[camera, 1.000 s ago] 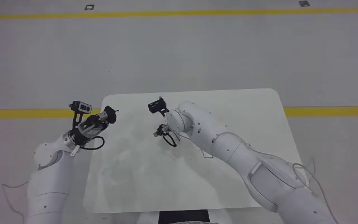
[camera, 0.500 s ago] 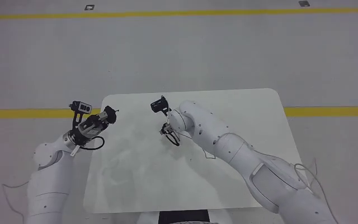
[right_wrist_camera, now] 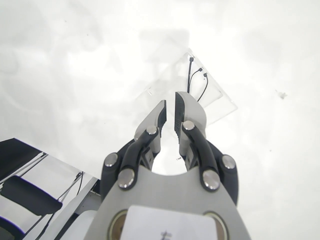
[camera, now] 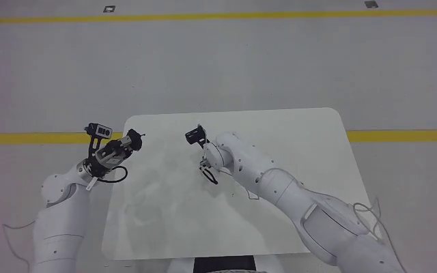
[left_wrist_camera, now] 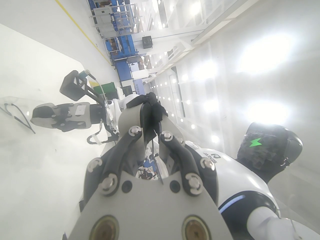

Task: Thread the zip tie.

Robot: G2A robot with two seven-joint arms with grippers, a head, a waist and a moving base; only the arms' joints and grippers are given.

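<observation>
The right gripper (right_wrist_camera: 170,98) hung above the table (camera: 307,136). Its jaws were apart only by a narrow gap, with nothing between them. The zip ties (right_wrist_camera: 191,76), thin and black, lay flat on a clear plate (right_wrist_camera: 220,106) just ahead of its fingertips. There seemed to be about three, close together and partly crossing. The left gripper (left_wrist_camera: 150,102) was at the table's left edge, well apart from the ties, with its jaws closed. Something black sat at the tips, and I could not tell if it was a held thing or only the pads.

In my judgement the pick had not begun. With so narrow an opening there was little margin, so a finger could land on a tie and push it away instead of taking it. Because the ties lay close, two could come up together. A tie lying flat on a smooth plate could slip out of the grip, or the plate itself could slide under the fingers' pressure.
</observation>
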